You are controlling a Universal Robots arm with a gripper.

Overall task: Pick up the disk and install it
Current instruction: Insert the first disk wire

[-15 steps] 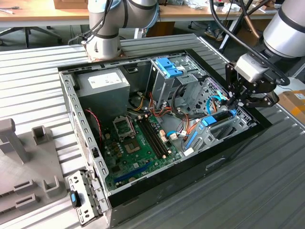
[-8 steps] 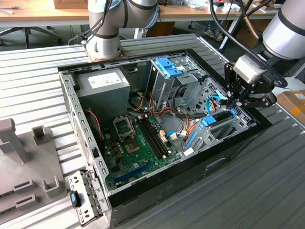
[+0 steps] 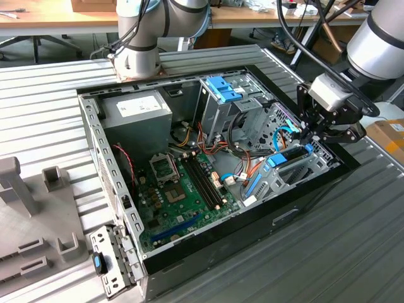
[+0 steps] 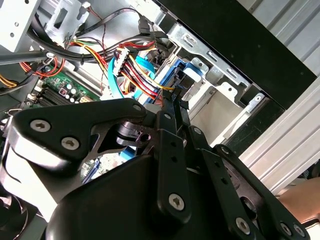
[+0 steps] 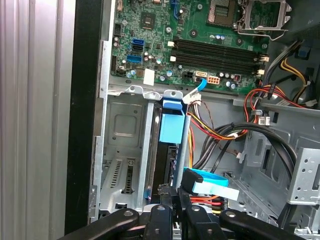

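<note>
Disk (image 5: 166, 160) only partly readable: in the first wrist view we see one thin dark edge and its blue end tab. The flat faces are hidden by the metal slot (image 5: 125, 130) it sits in. Its near end is cut off behind the hand (image 5: 175, 192).

In the exterior view the disk (image 3: 291, 154) is a short black strip with blue at both ends, and the rest is buried in the slot. It sits inside the computer case (image 3: 95, 145), on edge, hard against the case wall at the exterior view's right. The long axis runs square to that wall. The tab end points away from the hand toward the circuit board (image 5: 200, 30), and the other end lies under the hand (image 3: 309, 140).

In both wrist views the hand's two fingers sit together with barely a slit between them, tips at the disk's near end. We can't make out whether the tips touch the disk. In the second wrist view the hand (image 4: 174, 102) blocks most of the disk.

A blue flat cable (image 5: 210, 182) lies just beside the hand. A bundle of coloured wires (image 5: 220, 130) runs next to the slot, and a tall silver cage (image 3: 222, 88) with a blue clip stands nearby in the case. The case lies open on a ribbed metal bench (image 3: 353, 252).
</note>
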